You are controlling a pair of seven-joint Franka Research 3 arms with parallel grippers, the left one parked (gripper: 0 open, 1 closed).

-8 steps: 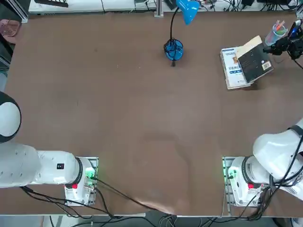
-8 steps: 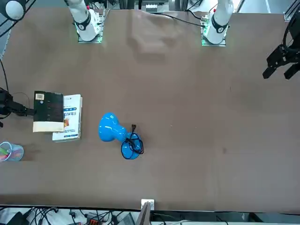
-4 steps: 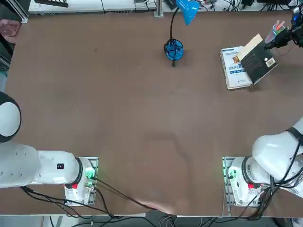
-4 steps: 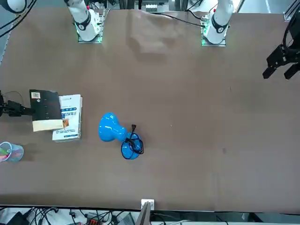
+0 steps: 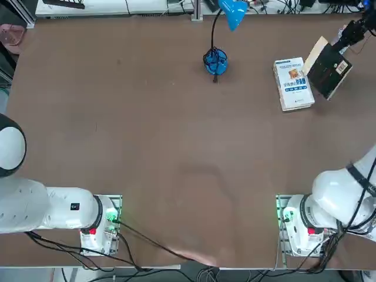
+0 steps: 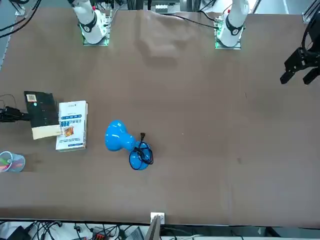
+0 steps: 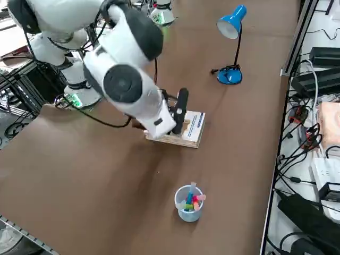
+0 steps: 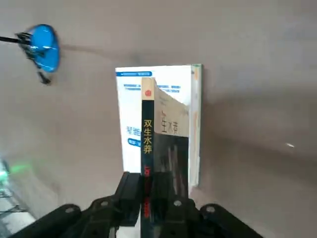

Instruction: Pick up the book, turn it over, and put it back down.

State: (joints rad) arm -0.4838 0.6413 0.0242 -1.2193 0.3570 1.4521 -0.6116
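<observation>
Dark book raised in my grip near the white book.

From the white book (image 5: 294, 84): the lamp (image 5: 222, 36) stands well apart; my book (image 5: 329, 70) is just beside, pinched by its spine in my right gripper (image 8: 147, 186).

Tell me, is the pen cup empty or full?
Not empty: colourful pens stick up inside the cup. I can't tell if more would fit.

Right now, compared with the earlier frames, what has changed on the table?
The black book, in the shut jaws of the right gripper, has moved toward the robot's right, off the white book, uncovering more of that cover in the top view. It has also turned a little. Nothing was newly gripped or let go. The white book, the blue lamp and the cup stayed put.
</observation>
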